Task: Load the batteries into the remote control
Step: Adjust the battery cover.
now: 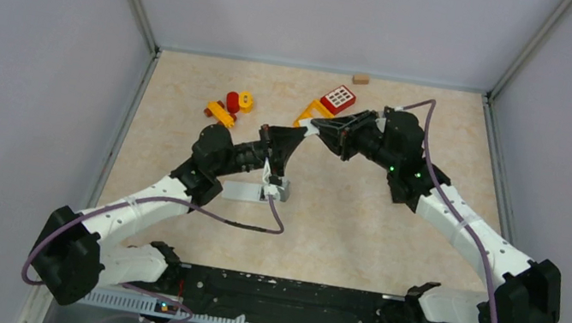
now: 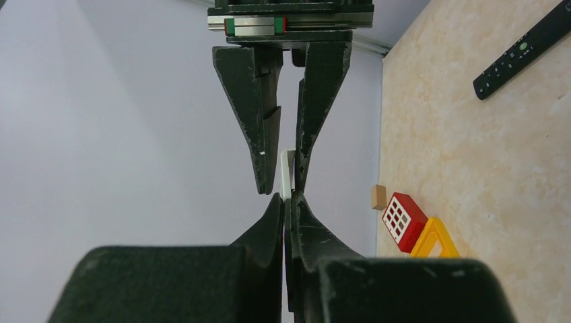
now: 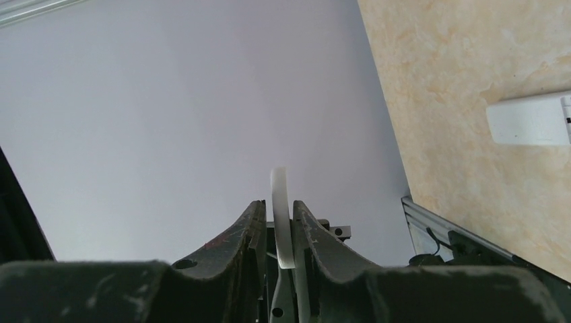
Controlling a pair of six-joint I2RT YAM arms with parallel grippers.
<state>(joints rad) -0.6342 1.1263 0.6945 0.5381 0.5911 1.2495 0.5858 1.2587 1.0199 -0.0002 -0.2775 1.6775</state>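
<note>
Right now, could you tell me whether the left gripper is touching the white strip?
Touching: the left wrist view shows the left gripper shut on the white strip.

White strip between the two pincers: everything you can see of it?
The white strip is thin, smooth and plastic-looking, slightly curved, seen edge-on. It hangs in the air, touched only by the pincers. The left pincer is shut on one end. The right pincer flanks the other end closely; whether it clamps the strip can't be told. Its full outline is hidden.
</note>
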